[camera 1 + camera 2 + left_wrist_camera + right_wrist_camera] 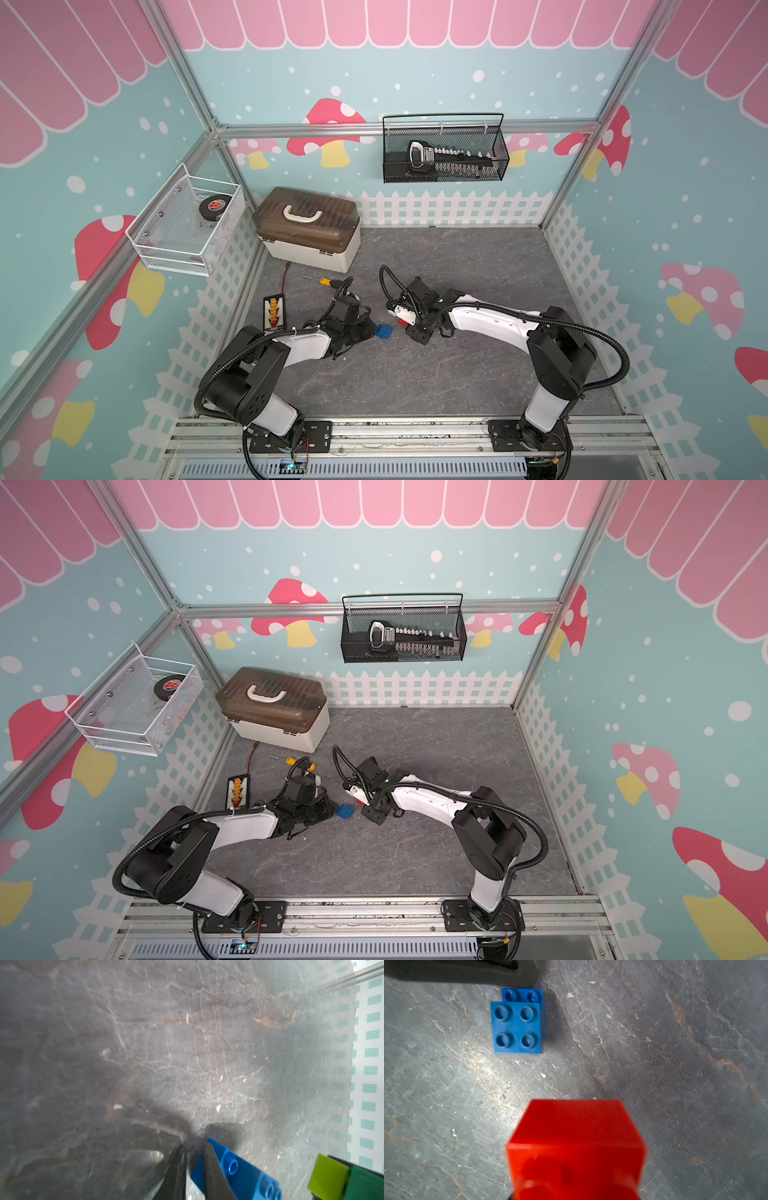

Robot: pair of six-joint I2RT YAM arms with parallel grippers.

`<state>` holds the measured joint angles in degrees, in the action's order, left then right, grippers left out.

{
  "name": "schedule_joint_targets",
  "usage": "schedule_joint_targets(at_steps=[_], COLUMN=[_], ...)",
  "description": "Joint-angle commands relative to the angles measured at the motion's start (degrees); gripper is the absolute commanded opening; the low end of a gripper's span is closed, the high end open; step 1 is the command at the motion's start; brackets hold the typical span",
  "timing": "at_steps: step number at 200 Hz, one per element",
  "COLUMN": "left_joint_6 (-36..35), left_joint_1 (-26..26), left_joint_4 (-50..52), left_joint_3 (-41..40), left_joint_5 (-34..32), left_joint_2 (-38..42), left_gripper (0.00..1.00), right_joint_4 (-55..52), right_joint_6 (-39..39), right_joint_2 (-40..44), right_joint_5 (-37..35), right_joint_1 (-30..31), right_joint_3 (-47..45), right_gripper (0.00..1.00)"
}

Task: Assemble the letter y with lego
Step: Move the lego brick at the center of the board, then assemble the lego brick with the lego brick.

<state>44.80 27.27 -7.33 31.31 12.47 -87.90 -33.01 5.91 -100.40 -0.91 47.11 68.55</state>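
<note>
Jaws: left gripper [194, 1145] was part open, tips at the blue two-brick stack's [517, 1026] edge; right gripper [409, 326] clamped a red brick [576, 1147] at the stack's 3 o'clock. Stack sat on the mat [457, 374]. Likely step: joining the tail; next move needed stud alignment.

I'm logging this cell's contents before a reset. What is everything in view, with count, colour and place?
blue studded plastic bricks: two, blue, stacked offset on the grey stone-patterned table
red plastic brick: one, red, held in the right end effector
lime-green plastic brick and dark-green plastic brick: one each, touching, near the blue bricks
brown-lidded cream storage box: one, far left corner
yellow-handled screwdriver: one, on the table before the box
black connector board: one, yellow plugs, left table edge
black wire basket: one, back wall, holds a black-and-silver tool
white wire basket: one, left wall, holds a black disc
left end effector: one, black, part open, tips at the blue bricks
right end effector: one, shut on the red brick
</note>
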Motion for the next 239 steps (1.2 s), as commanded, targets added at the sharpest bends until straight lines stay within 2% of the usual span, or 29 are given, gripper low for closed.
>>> schedule_joint_targets(at_steps=[1, 27, 46, 86, 126, 239], left_joint_6=[1.1, 1.1, 0.9, -0.1, -1.0, -0.7], left_joint_1=[1.0, 1.5, 1.4, 0.9, 0.8, 0.8], left_joint_4=[1.1, 2.2, 3.8, 5.9, 0.9, -5.3], left_joint_3=[-1.6, -2.2, -3.1, -4.3, -5.8, -6.3], left_joint_5=[1.0, 0.9, -1.6, -2.9, 2.9, 3.3], left_joint_2=[1.3, 2.4, 4.9, 12.6, 14.9, 6.4], left_gripper=[0.19, 0.19, 0.21, 0.34, 0.47, 0.4], right_joint_4=[0.4, 0.8, 0.7, -0.4, -1.0, -2.2], right_joint_6=[-0.4, -0.3, 0.0, 1.4, 1.5, 2.2], right_joint_2=[0.9, 1.3, 1.6, 2.2, 1.4, -0.9], right_joint_5=[-0.4, 0.4, 1.1, 2.0, 2.6, 4.4], right_joint_1=[-0.4, -0.5, -0.5, -0.5, -0.5, -0.5], right_joint_3=[-0.6, -0.8, -0.8, -0.1, 1.4, 4.0], right_gripper=[0.25, 0.25, 0.24, 0.23, 0.23, 0.21])
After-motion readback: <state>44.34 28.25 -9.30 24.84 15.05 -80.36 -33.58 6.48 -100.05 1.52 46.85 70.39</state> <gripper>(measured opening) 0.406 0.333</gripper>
